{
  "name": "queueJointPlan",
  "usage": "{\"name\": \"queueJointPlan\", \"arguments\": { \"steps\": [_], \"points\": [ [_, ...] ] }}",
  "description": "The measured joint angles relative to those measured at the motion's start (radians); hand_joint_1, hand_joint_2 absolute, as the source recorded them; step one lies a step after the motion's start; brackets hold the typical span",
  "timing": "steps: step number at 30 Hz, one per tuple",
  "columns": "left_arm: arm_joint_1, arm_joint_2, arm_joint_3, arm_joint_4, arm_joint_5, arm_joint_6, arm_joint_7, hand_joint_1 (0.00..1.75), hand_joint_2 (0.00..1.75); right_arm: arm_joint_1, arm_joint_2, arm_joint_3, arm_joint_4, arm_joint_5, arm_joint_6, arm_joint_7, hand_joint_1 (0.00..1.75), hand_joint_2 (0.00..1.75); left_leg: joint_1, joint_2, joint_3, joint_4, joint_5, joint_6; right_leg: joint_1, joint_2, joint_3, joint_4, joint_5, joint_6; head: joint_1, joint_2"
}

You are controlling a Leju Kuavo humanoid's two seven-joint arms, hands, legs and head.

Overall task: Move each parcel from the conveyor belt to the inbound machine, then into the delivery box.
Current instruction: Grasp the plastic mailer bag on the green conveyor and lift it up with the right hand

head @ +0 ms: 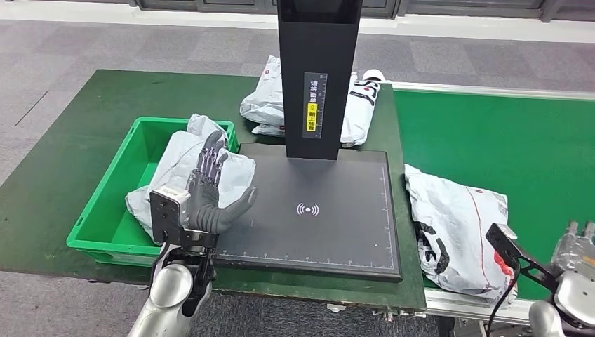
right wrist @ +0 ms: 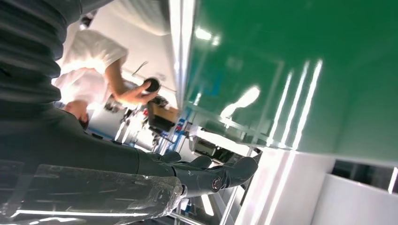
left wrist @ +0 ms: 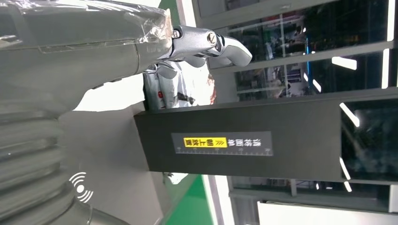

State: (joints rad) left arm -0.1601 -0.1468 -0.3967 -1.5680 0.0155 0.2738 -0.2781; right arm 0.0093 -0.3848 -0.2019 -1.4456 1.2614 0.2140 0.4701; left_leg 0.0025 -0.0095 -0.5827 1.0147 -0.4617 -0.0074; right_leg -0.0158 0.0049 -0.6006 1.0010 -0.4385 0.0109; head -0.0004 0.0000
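My left hand (head: 210, 193) hovers open, fingers stretched forward, over the seam between the green delivery box (head: 105, 210) and the black inbound machine's plate (head: 330, 225). A grey-white parcel (head: 179, 165) lies in the box, partly under that hand. Another white parcel (head: 456, 228) rests on the green conveyor belt (head: 505, 140) at the right of the plate. Two more white parcels (head: 263, 105) lie behind the machine's black column (head: 317, 70). My right hand (head: 575, 270) sits low at the belt's near right corner, holding nothing. In the right wrist view its fingers (right wrist: 206, 171) are extended.
The dark green table (head: 63, 154) carries the box and the machine. A person in a white shirt (right wrist: 94, 61) stands beyond the belt in the right wrist view. The machine's column (left wrist: 234, 140) with a yellow label stands close ahead of my left hand (left wrist: 70, 47).
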Motion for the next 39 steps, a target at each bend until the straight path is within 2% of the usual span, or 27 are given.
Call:
{"name": "queueJointPlan", "arguments": {
  "steps": [8, 11, 15, 19, 23, 27, 31, 35, 39],
  "points": [
    [-0.006, 0.012, 0.000, 0.021, -0.010, -0.006, 0.000, 0.00, 1.75, 0.044, -0.005, -0.001, -0.007, -0.001, 0.041, -0.023, 0.00, 1.75, 0.000, 0.002, 0.000, 0.000, 0.000, 0.000, 0.000, 0.001, 0.000, 0.000, 0.000, 0.000, 0.000, 0.000],
    [-0.009, 0.016, 0.000, 0.025, -0.015, -0.011, 0.000, 0.00, 1.75, 0.044, -0.004, -0.001, -0.008, -0.046, 0.077, -0.071, 0.00, 1.75, 0.000, 0.002, 0.000, 0.000, 0.000, 0.000, 0.000, 0.001, 0.000, 0.000, 0.000, 0.000, 0.000, 0.000],
    [-0.016, 0.024, 0.000, 0.026, -0.026, -0.027, 0.004, 0.00, 1.75, 0.040, 0.008, 0.032, -0.003, -0.240, 0.152, -0.225, 0.00, 1.75, 0.000, 0.002, 0.000, 0.000, 0.000, 0.000, 0.000, 0.001, 0.000, 0.001, 0.000, 0.000, 0.000, 0.000],
    [-0.018, 0.035, 0.000, 0.026, -0.031, -0.045, 0.008, 0.00, 1.75, 0.032, 0.020, 0.120, 0.008, -0.486, 0.185, -0.355, 0.00, 1.75, 0.001, 0.002, 0.000, 0.000, 0.001, 0.000, 0.001, 0.001, 0.000, 0.001, 0.000, 0.000, 0.000, 0.000],
    [-0.021, 0.041, -0.007, 0.026, -0.035, -0.046, 0.011, 0.00, 1.75, -0.012, 0.043, 0.207, 0.048, -0.629, 0.174, -0.409, 0.00, 1.75, 0.001, 0.002, 0.000, 0.000, 0.001, -0.001, 0.001, 0.001, 0.000, 0.001, 0.000, 0.000, 0.000, 0.000],
    [-0.021, 0.047, -0.016, 0.025, -0.037, -0.045, 0.013, 0.00, 1.75, -0.045, 0.064, 0.268, 0.079, -0.688, 0.159, -0.434, 0.00, 1.75, 0.001, 0.001, 0.000, 0.000, 0.002, -0.001, 0.001, 0.000, 0.000, 0.001, 0.000, 0.000, 0.000, 0.000],
    [-0.019, 0.054, -0.020, 0.024, -0.042, -0.037, 0.015, 0.00, 1.75, -0.063, 0.080, 0.292, 0.096, -0.740, 0.152, -0.450, 0.23, 1.75, 0.001, 0.001, -0.001, 0.000, 0.002, -0.001, 0.000, 0.000, 0.000, 0.001, 0.000, 0.000, 0.000, 0.000],
    [-0.010, 0.062, -0.020, 0.018, -0.046, -0.031, 0.015, 0.00, 1.75, -0.080, 0.089, 0.304, 0.113, -0.768, 0.135, -0.447, 1.75, 1.75, 0.001, 0.001, -0.001, 0.000, 0.002, -0.001, 0.001, 0.000, 0.000, 0.001, 0.000, 0.000, 0.000, 0.000],
    [-0.002, 0.068, -0.020, 0.013, -0.047, -0.027, 0.015, 0.00, 1.75, -0.086, 0.094, 0.311, 0.121, -0.777, 0.115, -0.433, 1.75, 1.75, 0.001, 0.001, -0.001, 0.000, 0.002, -0.001, 0.001, 0.000, 0.000, 0.001, 0.000, 0.000, 0.000, 0.000]
  ]
}}
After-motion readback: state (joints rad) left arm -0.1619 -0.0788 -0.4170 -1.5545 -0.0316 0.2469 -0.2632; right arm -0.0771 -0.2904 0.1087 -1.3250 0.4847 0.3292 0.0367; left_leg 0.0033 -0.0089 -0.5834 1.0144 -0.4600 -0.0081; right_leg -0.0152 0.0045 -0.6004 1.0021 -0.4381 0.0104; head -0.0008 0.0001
